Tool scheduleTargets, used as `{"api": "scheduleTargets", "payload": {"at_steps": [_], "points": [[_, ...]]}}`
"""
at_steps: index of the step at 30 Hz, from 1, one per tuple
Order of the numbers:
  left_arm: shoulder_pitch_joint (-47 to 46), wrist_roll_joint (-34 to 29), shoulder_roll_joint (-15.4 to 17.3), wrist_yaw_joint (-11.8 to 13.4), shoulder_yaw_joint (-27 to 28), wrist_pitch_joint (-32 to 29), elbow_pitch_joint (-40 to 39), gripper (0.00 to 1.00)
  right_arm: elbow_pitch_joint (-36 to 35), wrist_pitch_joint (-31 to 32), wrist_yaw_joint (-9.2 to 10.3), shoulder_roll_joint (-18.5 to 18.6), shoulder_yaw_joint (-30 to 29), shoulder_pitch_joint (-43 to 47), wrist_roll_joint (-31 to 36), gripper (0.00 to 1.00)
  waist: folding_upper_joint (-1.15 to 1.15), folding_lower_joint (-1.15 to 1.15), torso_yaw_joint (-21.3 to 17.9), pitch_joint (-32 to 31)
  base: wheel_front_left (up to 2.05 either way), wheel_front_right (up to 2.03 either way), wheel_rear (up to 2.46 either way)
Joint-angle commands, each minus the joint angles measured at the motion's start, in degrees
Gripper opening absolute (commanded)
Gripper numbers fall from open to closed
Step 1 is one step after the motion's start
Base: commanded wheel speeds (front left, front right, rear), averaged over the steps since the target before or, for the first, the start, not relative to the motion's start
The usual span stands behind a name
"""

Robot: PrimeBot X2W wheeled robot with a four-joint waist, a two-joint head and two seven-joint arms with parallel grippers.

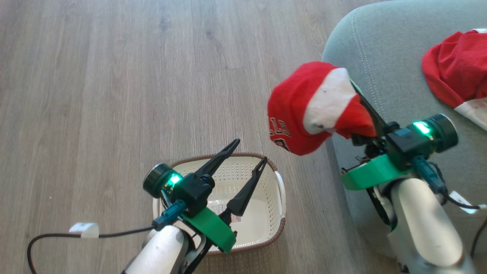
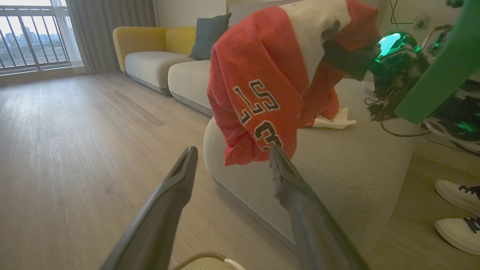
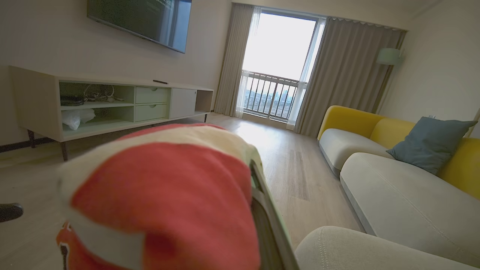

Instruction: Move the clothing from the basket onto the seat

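My right gripper (image 1: 355,91) is shut on one piece of red and white clothing (image 1: 304,106), which drapes over its fingers and hides the tips. That piece hangs in the air at the left edge of the grey-green seat (image 1: 388,49), its lettering showing in the left wrist view (image 2: 258,75). It also blocks the lower left of the right wrist view (image 3: 168,187). A second red piece (image 1: 452,72) lies on the seat at the far right. My left gripper (image 1: 251,150) stands open with nothing in it, over the cream basket (image 1: 279,198), whose inside looks bare.
Wood floor (image 1: 114,76) spreads left of the basket, with my arm's cable (image 1: 57,234) trailing on it. White shoes (image 2: 457,195) stand beside the seat. A yellow sofa (image 3: 375,127) with a blue cushion, a TV stand (image 3: 112,105) and a balcony window lie farther off.
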State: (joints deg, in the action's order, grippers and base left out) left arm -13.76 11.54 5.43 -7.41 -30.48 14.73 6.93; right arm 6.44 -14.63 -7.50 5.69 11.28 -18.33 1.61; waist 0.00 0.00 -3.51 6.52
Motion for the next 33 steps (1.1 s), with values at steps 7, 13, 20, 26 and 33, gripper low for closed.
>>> {"api": "scheduleTargets", "payload": {"at_steps": [7,13,20,26,33], "points": [[0.63,-0.47,0.55,-0.08,2.06,0.27,1.24,1.00,-1.95,-0.37,0.01,0.33,-4.86,2.24,-2.18,0.00,0.00,0.00,-0.51,-0.30,0.00,0.00,0.00],[2.00,-0.19,0.60,-0.08,1.39,0.27,2.20,1.00,-0.51,-0.37,0.01,-0.33,-8.92,5.27,-2.63,0.00,0.00,0.00,-0.64,-0.79,0.00,0.00,0.00],[3.10,-0.39,1.09,-0.08,0.03,0.27,1.61,1.00,0.74,-0.37,0.01,-1.13,-11.32,6.17,-3.79,0.00,0.00,0.00,-0.77,-1.00,0.00,0.00,0.00],[3.34,-0.24,1.11,-0.08,0.16,0.27,1.81,1.00,0.90,-0.37,0.01,-1.51,-11.68,5.87,-3.67,0.00,0.00,0.00,-0.90,-0.65,0.00,0.00,0.00],[3.16,-0.21,0.74,-0.08,0.40,0.27,2.00,1.00,0.66,-0.37,0.01,-1.67,-12.50,5.71,-3.52,0.00,0.00,0.00,-1.03,-0.36,0.00,0.00,0.00]]}}
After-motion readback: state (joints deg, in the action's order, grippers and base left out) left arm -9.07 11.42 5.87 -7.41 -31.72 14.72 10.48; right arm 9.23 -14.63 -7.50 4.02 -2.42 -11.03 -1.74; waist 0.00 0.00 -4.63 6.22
